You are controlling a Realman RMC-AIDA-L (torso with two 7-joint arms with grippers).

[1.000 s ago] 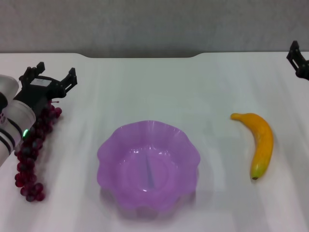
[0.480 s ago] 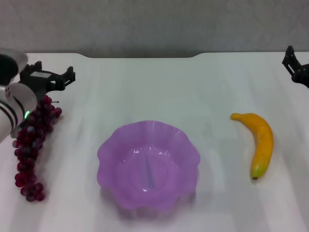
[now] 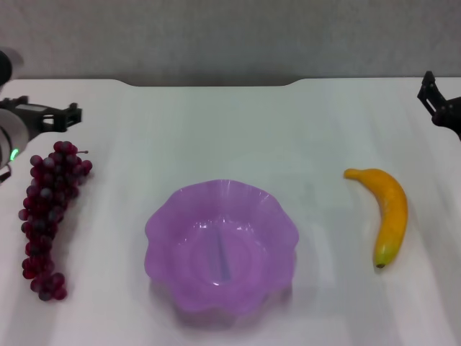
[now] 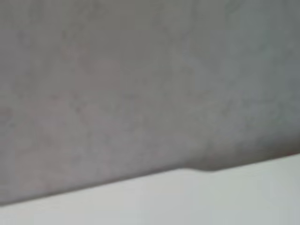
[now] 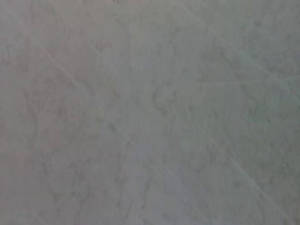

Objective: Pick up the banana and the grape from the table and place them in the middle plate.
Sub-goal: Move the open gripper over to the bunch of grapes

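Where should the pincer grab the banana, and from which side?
Grip the banana across its thick middle, coming straight down from above. It lies flat on the table, running roughly front to back and bowing outward to the robot's right, so closing side to side probably gives the fullest hold. Both ends taper and would likely slip. The right pincer is nearest, near the table's far right edge.

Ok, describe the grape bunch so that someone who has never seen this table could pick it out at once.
Start at the purple scalloped plate in the middle of the white table, then look towards the robot's left edge. There lies the grape bunch, a long cluster running from near the left gripper towards the front. It is the only dark red, beaded thing; the banana on the far side is smooth and yellow.
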